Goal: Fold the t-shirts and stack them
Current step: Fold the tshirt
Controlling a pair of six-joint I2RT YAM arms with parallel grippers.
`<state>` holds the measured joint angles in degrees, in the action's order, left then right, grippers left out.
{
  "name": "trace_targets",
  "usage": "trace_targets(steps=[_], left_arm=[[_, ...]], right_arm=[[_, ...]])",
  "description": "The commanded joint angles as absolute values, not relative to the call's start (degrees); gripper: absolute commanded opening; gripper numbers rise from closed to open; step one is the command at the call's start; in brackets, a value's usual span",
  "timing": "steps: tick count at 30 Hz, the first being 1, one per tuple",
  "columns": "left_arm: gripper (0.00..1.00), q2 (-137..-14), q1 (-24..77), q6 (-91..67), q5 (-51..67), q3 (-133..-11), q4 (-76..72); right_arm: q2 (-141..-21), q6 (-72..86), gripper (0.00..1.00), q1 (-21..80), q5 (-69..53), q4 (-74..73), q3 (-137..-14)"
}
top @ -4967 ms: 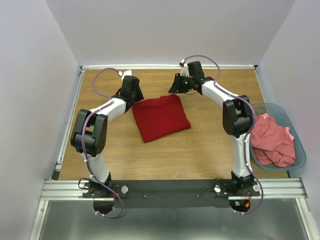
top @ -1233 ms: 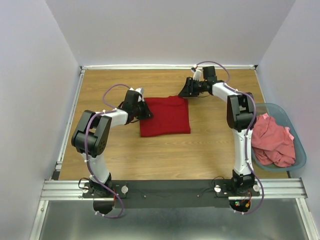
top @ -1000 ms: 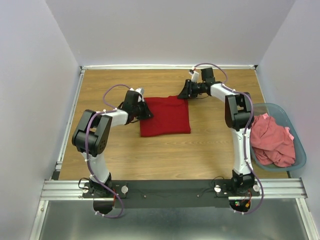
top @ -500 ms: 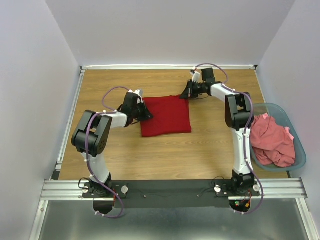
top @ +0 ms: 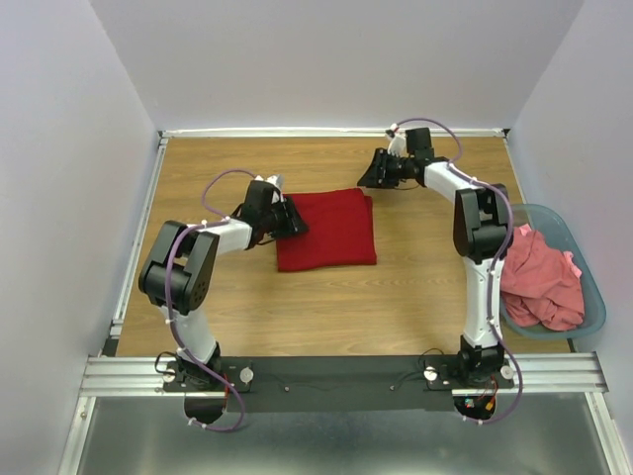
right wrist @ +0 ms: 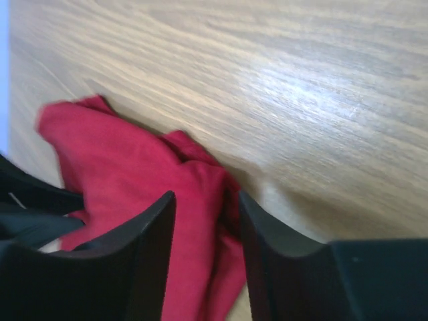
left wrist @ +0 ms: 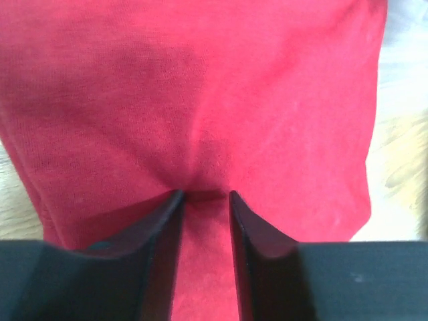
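Note:
The dark red t-shirt point(top: 331, 230) lies folded in a rough square on the table's middle. My left gripper point(top: 289, 220) lies low at its left edge; in the left wrist view the red cloth point(left wrist: 200, 100) puckers between the fingertips of the gripper point(left wrist: 204, 195), which is opening. My right gripper point(top: 372, 176) is open just beyond the shirt's far right corner; in the right wrist view that gripper point(right wrist: 204, 195) hangs over the rumpled corner point(right wrist: 134, 167) without holding it. The salmon-pink t-shirts point(top: 534, 282) lie heaped in the basket.
The grey-blue plastic basket point(top: 554, 216) stands at the table's right edge beside the right arm. Bare wooden tabletop point(top: 326, 307) lies in front of the red shirt. White walls close the table at the back and sides.
The right gripper has moved down and to the right, off the shirt's far right corner. The left gripper stays at the left edge; the shirt has barely shifted.

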<state>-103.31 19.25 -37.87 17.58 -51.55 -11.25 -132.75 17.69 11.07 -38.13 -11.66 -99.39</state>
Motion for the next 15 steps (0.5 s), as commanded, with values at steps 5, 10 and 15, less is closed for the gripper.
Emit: trace_targets(steps=[5, 10, 15], left_arm=[[0.59, -98.62, 16.79, -36.65, 16.35, -61.16, -1.76], [0.32, -98.52, 14.42, -35.69, 16.61, -62.93, -3.69], [0.15, -104.31, 13.10, -34.45, 19.51, -64.60, -6.24]], right_arm=[[-123.84, 22.67, 0.58, 10.90, -39.62, -10.02, -97.03], [-125.16, 26.45, 0.58, 12.91, -49.12, -8.09, -97.47], [-127.61, 33.30, 0.49, 14.33, -50.63, 1.56, -94.23]])
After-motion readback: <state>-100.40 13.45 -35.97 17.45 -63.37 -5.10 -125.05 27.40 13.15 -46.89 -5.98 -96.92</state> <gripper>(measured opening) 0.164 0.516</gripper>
